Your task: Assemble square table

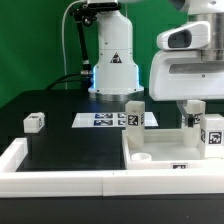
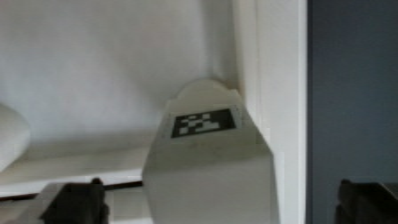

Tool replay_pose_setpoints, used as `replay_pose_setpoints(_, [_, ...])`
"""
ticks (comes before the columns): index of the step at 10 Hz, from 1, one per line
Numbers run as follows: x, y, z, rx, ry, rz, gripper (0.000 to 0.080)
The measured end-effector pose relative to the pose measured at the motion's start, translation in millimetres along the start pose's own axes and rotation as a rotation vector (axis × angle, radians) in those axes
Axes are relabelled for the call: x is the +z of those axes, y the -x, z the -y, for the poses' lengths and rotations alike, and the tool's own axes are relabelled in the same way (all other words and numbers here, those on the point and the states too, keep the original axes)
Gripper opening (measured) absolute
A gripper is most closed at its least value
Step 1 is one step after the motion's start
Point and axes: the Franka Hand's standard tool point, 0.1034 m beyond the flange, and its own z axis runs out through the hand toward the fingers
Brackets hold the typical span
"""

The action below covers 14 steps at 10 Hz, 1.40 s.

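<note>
You are looking at a black worktop [image 1: 60, 140], with a white rim [image 1: 60, 180] running along its near edge and along the edge at the exterior view's left. The arm [image 1: 113, 60] is standing at the far edge. Its wrist end is hanging over the near corner at the exterior view's right.

The slab [image 1: 170, 160] is lying flat in that corner, just beside the near rim, with its raised walls facing up. The marker board [image 1: 100, 120] is lying around the worktop's middle, near the slab.

The lone leg [image 1: 35, 122] is sitting near the edge at the exterior view's left, well apart from the slab. The corner leg [image 1: 133, 114] is standing upright at the slab's far corner, between the marker board and the slab; you cannot tell whether it is resting on the slab or beside it. The right leg [image 1: 212, 131] is showing its tag at the slab's side toward the exterior view's right.

The pincer [image 2: 224, 202] is hanging released over the slab and grasping nothing. In the wrist view its fingers [image 2: 80, 200] are standing wide apart, with a tagged leg [image 2: 201, 150] upright between them. That leg is touching neither finger and is sitting just beside a white wall. You cannot tell which of the exterior view's legs it is.
</note>
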Motion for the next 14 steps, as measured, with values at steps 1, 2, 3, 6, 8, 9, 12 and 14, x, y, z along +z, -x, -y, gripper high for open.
replay_pose_setpoints(1, [-0.2, -0.5, -1.3, -0.073, 0.002, -0.001, 0.0649])
replay_pose_setpoints(2, [0.1, -0.7, -3.1, -0.150, 0.006, -0.001, 0.0529])
replay_pose_setpoints(3, [0.2, -0.6, -3.1, -0.128, 0.006, -0.001, 0.0392])
replay_pose_setpoints(6, [0.2, -0.7, -3.5, -0.127, 0.006, -0.001, 0.0290])
replay_pose_setpoints(8, [0.2, -0.7, -3.7, -0.097, 0.006, -0.001, 0.0290])
replay_pose_setpoints(9, [0.3, -0.7, -3.6, -0.057, 0.006, -0.001, 0.0290])
replay_pose_setpoints(12, [1.0, 0.6, -3.4, 0.315, 0.003, -0.015, 0.0290])
replay_pose_setpoints(14, [1.4, 0.6, -4.3, 0.516, -0.001, -0.014, 0.0291])
